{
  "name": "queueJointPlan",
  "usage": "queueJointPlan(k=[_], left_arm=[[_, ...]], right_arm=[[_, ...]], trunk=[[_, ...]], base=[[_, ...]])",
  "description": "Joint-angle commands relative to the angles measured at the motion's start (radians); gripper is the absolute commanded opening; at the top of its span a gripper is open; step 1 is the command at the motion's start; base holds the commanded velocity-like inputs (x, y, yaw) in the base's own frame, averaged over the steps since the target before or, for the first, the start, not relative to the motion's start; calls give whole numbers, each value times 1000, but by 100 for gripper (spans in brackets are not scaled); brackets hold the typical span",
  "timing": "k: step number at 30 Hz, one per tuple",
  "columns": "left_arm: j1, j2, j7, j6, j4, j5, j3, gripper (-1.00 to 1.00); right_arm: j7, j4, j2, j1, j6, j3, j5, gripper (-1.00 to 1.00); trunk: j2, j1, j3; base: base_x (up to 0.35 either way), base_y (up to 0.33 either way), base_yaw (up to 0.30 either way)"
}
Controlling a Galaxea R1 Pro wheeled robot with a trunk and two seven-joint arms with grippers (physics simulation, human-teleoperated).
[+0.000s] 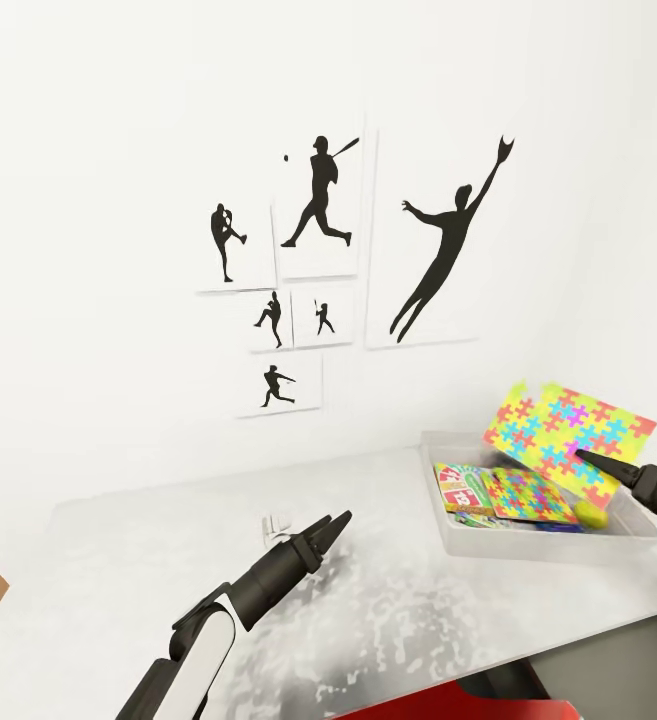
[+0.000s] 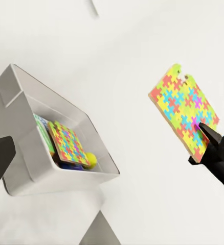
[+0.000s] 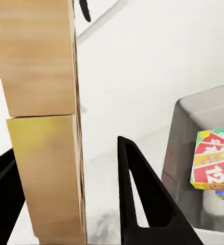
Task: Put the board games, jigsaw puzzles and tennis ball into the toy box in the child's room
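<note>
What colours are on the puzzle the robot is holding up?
Puzzle: yellow, pink, blue, green, orange pieces; clearest in left wrist view.

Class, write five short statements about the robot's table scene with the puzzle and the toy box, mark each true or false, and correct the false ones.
1. The right gripper holds a jigsaw puzzle above the toy box. True.
2. The toy box is empty. False: it holds a second puzzle, a red card game box and a yellow-green ball.
3. The left gripper grips a game box. False: it holds nothing.
4. The held puzzle is tilted, not lying flat. True.
5. The toy box sits on the floor. False: it is on the table.
</note>
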Motion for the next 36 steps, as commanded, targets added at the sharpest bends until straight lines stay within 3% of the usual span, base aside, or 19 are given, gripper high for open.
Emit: queueJointPlan(k=[1, 5, 8, 9, 10, 15, 18, 21, 24, 25, 26, 28, 32, 36], left_arm=[[-1, 0, -1, 10, 0, 10, 1, 100], [-1, -1, -1, 18, -1, 11, 1, 100], [-2, -2, 0, 26, -4, 12, 0, 100], [-5, -3, 8, 40, -10, 13, -2, 100], [-7, -4, 12, 46, -15, 13, -3, 100], [-23, -7, 34, 86, -67, 14, -3, 100], [-43, -10, 72, 163, -162, 16, 3, 100], [-67, -14, 98, 200, -203, 28, 6, 100], [-113, -19, 146, 237, -239, 79, 6, 100], [-130, -20, 165, 245, -246, 103, 4, 100], [-161, -21, 203, 256, -258, 149, -3, 100], [-183, -22, 233, 263, -266, 185, -15, 100], [-208, -23, 269, 271, -272, 228, -36, 100], [-217, -23, 280, 273, -274, 243, -43, 100]], right_arm=[[8, 1, 0, -2, 5, -1, 1, -100], [-138, 98, 47, -109, 5, 0, -1, -100], [-212, 157, 60, -151, 5, 0, -2, -100], [-306, 242, 77, -213, 5, 0, -3, -100], [-328, 263, 82, -230, 5, 0, -2, -100], [-383, 320, 104, -275, 5, 0, -2, -100], [-409, 353, 116, -293, 5, 2, -2, -100], [-415, 363, 119, -297, 5, 3, -3, -100], [-421, 378, 125, -300, 5, 4, -2, -100], [-422, 386, 127, -300, 5, 4, -2, -100], [-424, 401, 131, -301, 5, 4, -2, -100], [-426, 413, 133, -301, 5, 4, -2, -100], [-434, 429, 136, -298, 5, 3, -2, -100], [-442, 435, 137, -296, 5, 2, -2, -100]], trunk=[[-2, 1, -2], [-2, 1, -2], [-2, 1, -2], [-2, 1, -2], [-2, 1, -2], [-2, 1, -2], [-2, 1, -2], [-2, 1, -2], [-2, 1, -2], [-2, 1, -2], [-2, 1, -2], [-2, 1, -2], [-2, 1, -2], [-2, 1, -2]], base=[[0, 0, 0], [0, 0, 0], [0, 0, 0], [0, 0, 0], [0, 0, 0], [0, 0, 0], [0, 0, 0], [0, 0, 0], [0, 0, 0], [0, 0, 0], [0, 0, 0], [0, 0, 0], [0, 0, 0], [0, 0, 0]])
